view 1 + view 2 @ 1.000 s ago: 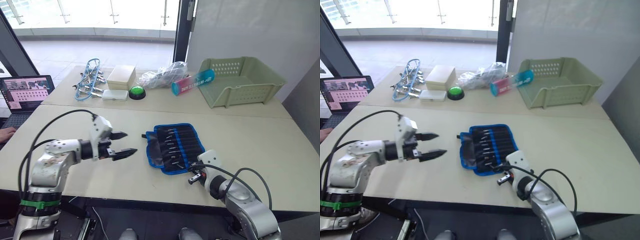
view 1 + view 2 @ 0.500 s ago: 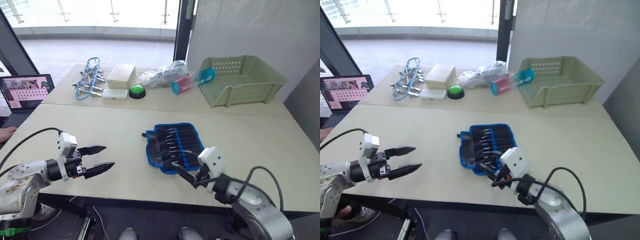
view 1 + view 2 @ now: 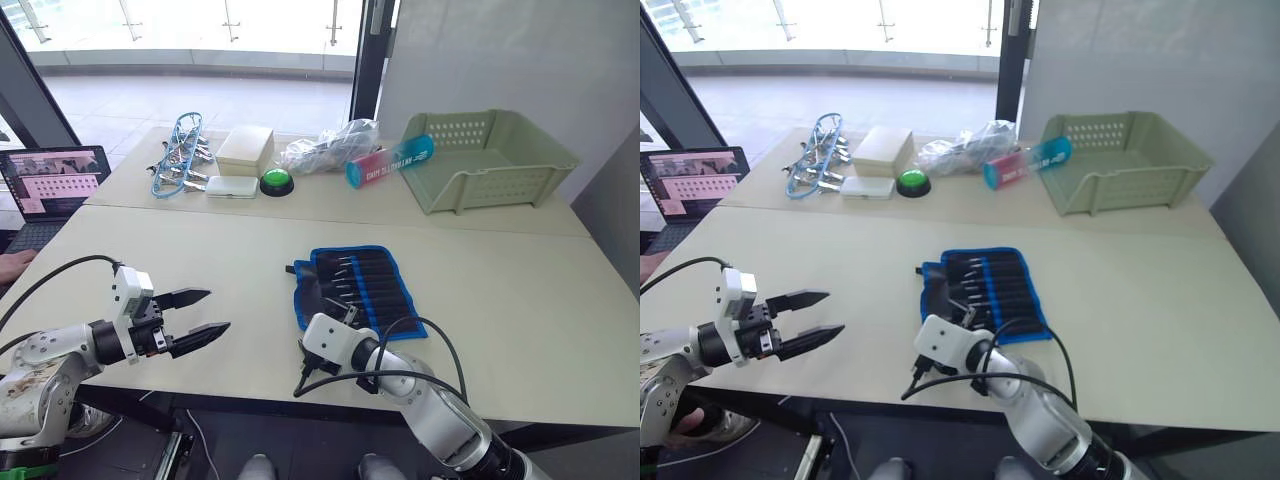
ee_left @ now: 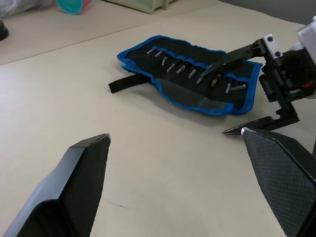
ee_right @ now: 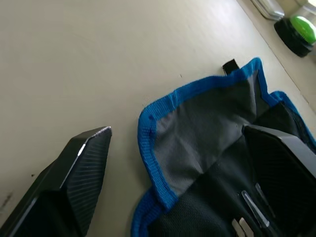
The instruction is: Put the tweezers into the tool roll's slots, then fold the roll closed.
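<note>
right gripper [image 4: 254, 89] has swung to the blue-edged black fabric tool roll's [image 3: 355, 287] near corner, fingers spread; left gripper [image 3: 200, 314] waits open. fold comes next.

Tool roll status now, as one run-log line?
tool roll: open flat on table, tweezers in slots | right gripper: open at its near corner | left gripper: open, apart

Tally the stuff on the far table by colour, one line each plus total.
Green: 2, basket, round button
Blue: 1, wire bundle
Cream/white: 2, box, flat case
Pink-teal: 1, tube
Clear: 1, plastic bag
Total: 7
</note>
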{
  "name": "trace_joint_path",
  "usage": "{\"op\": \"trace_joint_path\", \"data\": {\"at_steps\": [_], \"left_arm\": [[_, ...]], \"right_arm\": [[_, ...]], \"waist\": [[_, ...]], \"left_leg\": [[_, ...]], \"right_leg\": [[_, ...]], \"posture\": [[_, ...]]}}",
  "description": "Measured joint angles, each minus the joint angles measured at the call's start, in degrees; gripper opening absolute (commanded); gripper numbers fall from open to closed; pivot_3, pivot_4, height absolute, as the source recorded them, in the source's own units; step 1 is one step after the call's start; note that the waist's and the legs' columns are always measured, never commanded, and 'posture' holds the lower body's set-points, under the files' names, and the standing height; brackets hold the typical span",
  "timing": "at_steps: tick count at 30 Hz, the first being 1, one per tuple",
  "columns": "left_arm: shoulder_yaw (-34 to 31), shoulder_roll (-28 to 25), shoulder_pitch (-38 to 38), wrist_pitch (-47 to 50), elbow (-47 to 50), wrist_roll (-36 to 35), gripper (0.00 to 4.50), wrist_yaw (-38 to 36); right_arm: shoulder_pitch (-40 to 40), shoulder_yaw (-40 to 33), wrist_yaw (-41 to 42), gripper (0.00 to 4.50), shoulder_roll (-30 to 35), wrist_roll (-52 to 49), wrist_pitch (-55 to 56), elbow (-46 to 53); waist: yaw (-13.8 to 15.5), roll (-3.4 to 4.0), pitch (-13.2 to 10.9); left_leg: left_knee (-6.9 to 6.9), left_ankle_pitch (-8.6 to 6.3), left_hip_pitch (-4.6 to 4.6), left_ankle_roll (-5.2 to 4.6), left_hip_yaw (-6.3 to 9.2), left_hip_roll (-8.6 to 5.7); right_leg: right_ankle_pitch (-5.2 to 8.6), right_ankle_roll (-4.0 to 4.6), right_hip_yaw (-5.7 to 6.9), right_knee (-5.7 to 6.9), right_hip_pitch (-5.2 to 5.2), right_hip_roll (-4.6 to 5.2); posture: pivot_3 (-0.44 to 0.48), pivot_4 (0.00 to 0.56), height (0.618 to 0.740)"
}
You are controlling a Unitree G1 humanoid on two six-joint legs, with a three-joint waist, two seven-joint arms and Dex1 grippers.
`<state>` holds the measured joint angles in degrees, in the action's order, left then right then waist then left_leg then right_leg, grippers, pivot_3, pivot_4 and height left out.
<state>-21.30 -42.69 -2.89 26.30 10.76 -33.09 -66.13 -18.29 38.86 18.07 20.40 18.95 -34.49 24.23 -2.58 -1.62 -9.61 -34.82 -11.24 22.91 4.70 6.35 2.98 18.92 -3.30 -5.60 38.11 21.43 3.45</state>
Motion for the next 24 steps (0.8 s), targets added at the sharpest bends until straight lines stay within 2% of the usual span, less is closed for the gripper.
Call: {"op": "trace_joint_path", "data": {"at_steps": [6,12,13,18,21,24], "left_arm": [[1.04,-0.06,0.81,-0.12,0.69,-0.58,4.5,-0.19],[2.05,-0.33,0.52,-2.45,-0.4,-0.47,4.5,-0.97],[2.37,-0.46,0.47,-2.39,-0.56,-0.48,4.5,-1.01],[4.35,-1.63,-0.66,-2.02,-2.1,-0.5,4.5,-1.43],[6.5,-1.99,-2.45,-2.82,-3.56,0.34,4.5,-2.6],[10.58,-2.09,-6.67,-5.91,-7.95,2.63,4.5,-6.0]], "right_arm": [[1.07,-1.49,-0.06,2.29,-3.77,0.74,-0.63,-2.03],[2.47,-3.17,0.43,0.2,-4.28,0.99,-0.61,-2.22],[3.03,-3.82,0.51,0.02,-4.46,0.79,-0.6,-2.18],[5.59,-6.84,1.5,0.02,-5.18,-1.28,-0.17,-0.96],[7.51,-8.41,5.29,0.02,-0.4,-3.32,5.08,0.91],[10.58,-12.74,12.46,0.02,7.24,-9.21,13.69,3.04]], "waist": [[-0.15,0.0,0.0],[-0.13,0.0,0.0],[-0.12,0.0,0.0],[-0.12,0.0,0.0],[-0.07,0.01,-0.01],[0.23,0.02,-0.05]], "left_leg": [[-0.01,0.0,0.0,0.0,0.0,0.0],[-0.01,0.0,-0.02,0.0,0.0,0.0],[-0.01,0.0,-0.01,0.0,0.0,0.0],[-0.01,0.0,-0.01,0.0,0.0,0.0],[-0.02,0.0,0.0,0.0,0.0,-0.01],[-0.05,0.0,0.01,0.0,0.0,-0.03]], "right_leg": [[0.0,0.0,0.0,0.03,0.0,-0.01],[0.0,0.01,0.01,0.04,0.0,-0.01],[0.0,0.01,0.0,0.03,0.0,-0.01],[0.0,0.0,0.01,0.04,-0.01,-0.01],[0.0,0.0,0.01,0.0,-0.03,0.0],[0.0,0.0,0.03,-0.05,-0.08,0.01]], "posture": [[0.0,0.15,0.74],[0.0,0.15,0.74],[0.0,0.15,0.74],[0.0,0.15,0.74],[0.0,0.15,0.74],[0.0,0.15,0.74]]}}
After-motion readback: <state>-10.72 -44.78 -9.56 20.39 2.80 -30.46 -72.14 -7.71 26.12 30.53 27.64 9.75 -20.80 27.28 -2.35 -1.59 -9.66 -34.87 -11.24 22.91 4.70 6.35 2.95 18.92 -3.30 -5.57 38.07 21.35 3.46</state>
